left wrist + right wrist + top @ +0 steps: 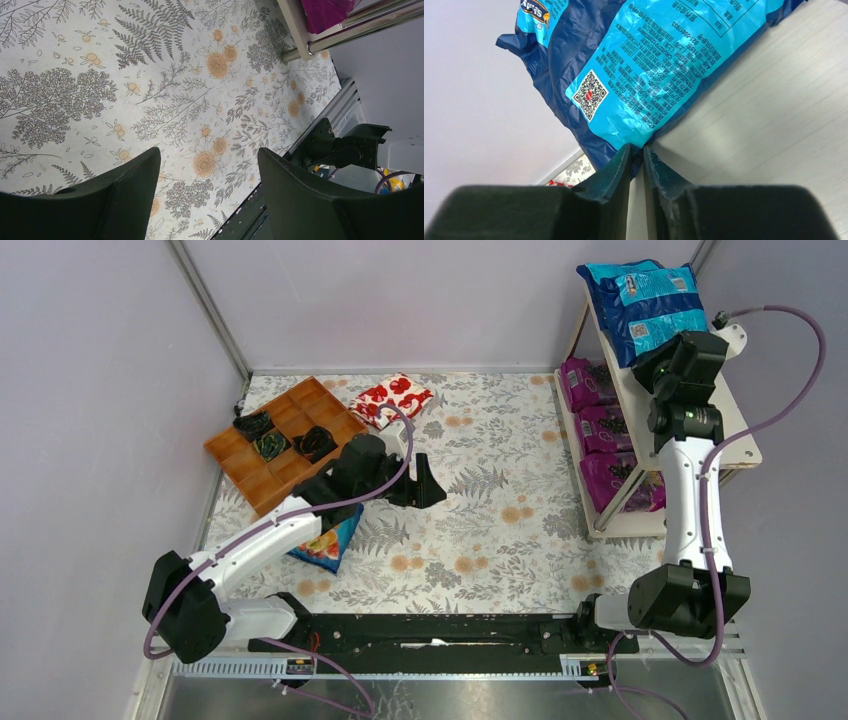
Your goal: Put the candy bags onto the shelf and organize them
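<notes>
At the far left a wooden tray sits on the flowered surface, with small dark wrapped pieces in three of its compartments. Just beyond its far corner lies a red-and-white packet. One loose blue bag lies near the tray, partly under the left arm. The left jaws hang above the bare surface near the middle, released, wide apart with nothing between them. At the right edge stands the shelf. Three purple bags lie in a row on its lower board, and two blue bags lie at the far end of the upper board, one overlapping the other. The right jaws are over that upper board, clenched on the near edge of the nearer blue bag — only a sliver of gap shows between them.
</notes>
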`<state>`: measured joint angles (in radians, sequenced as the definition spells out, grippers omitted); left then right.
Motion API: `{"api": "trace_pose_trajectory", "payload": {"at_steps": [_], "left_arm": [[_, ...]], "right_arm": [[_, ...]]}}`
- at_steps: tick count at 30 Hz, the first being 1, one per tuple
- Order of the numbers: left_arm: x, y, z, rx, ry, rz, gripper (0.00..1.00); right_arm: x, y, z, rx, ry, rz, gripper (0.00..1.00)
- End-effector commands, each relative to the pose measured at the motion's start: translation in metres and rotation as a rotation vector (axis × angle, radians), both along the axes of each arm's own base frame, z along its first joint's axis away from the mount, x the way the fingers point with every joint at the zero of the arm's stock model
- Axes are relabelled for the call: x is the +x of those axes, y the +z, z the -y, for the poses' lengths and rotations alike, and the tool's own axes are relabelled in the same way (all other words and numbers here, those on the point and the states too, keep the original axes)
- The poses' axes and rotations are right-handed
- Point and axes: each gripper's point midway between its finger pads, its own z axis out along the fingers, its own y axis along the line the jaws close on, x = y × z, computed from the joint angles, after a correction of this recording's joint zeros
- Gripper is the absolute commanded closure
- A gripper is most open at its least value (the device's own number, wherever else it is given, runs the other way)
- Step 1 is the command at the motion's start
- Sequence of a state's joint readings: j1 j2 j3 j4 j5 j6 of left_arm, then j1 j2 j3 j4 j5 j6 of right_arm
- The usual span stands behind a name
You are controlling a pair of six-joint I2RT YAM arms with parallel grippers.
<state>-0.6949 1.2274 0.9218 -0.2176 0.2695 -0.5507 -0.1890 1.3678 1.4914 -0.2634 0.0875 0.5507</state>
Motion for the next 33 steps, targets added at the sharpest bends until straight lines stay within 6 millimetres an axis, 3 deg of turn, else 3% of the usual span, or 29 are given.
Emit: {"api": "trace_pose_trajectory", "payload": {"at_steps": [1, 7, 22, 30, 31, 33], "left_arm": [[-0.001, 0.017, 0.002, -0.045, -0.006, 0.051, 0.24], [-0.001, 0.017, 0.002, -0.047, -0.008, 0.047, 0.24], [-0.001, 0.014, 0.006, -0.057, -0.013, 0.025, 0.24], [-0.001, 0.016, 0.006, -0.064, -0.008, 0.021, 0.24], [-0.001, 0.015, 0.006, -0.062, -0.006, 0.02, 0.24], [0.0, 0.016, 0.005, -0.058, -0.001, 0.021, 0.24]], "right_arm": [[-0.002, 0.02, -0.002, 0.017, -0.003, 0.09, 0.82], [-0.005, 0.025, -0.004, 0.014, 0.004, 0.112, 0.99], [-0.031, 0.035, -0.007, -0.01, -0.001, 0.145, 1.0], [-0.034, 0.034, -0.012, 0.007, 0.017, 0.153, 1.0], [-0.034, 0.035, -0.013, 0.003, 0.028, 0.154, 0.98], [-0.035, 0.033, -0.017, -0.009, 0.056, 0.134, 0.67]]}}
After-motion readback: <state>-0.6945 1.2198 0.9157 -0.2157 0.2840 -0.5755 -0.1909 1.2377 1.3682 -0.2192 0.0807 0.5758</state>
